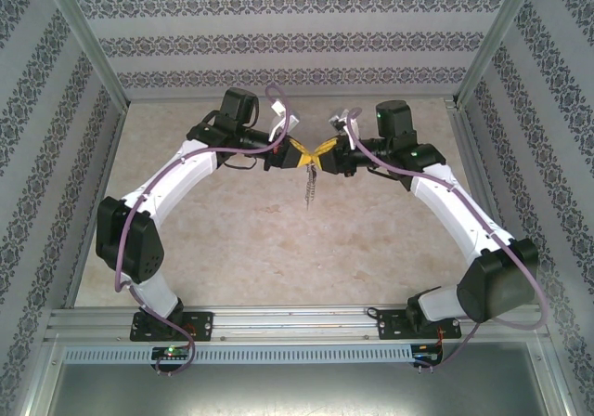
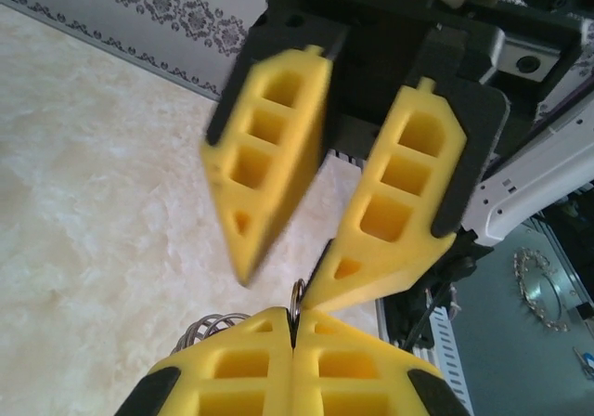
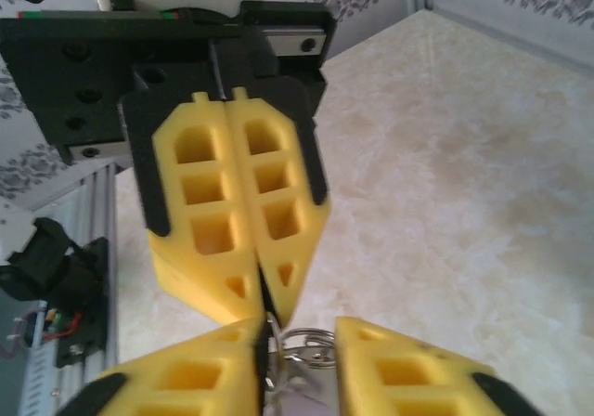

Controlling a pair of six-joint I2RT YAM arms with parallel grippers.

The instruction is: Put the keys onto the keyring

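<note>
The top camera is fixed above and behind the arm bases [image 1: 167, 325], far off. It looks down and forward across the whole counter [image 1: 232, 240], with the bases at its lower edge and the back wall [image 1: 278, 45] at its top. The left wrist camera rides just behind the left claw [image 2: 293, 325], whose yellow tips rise from the lower edge. It looks along them at very close range, straight at the right claw [image 2: 278, 281] facing it. The right wrist camera mirrors this, looking along its own tips at the opposing claw. All three views share the spot above mid-counter where the claws meet at the keyring [image 2: 297, 297].
</note>
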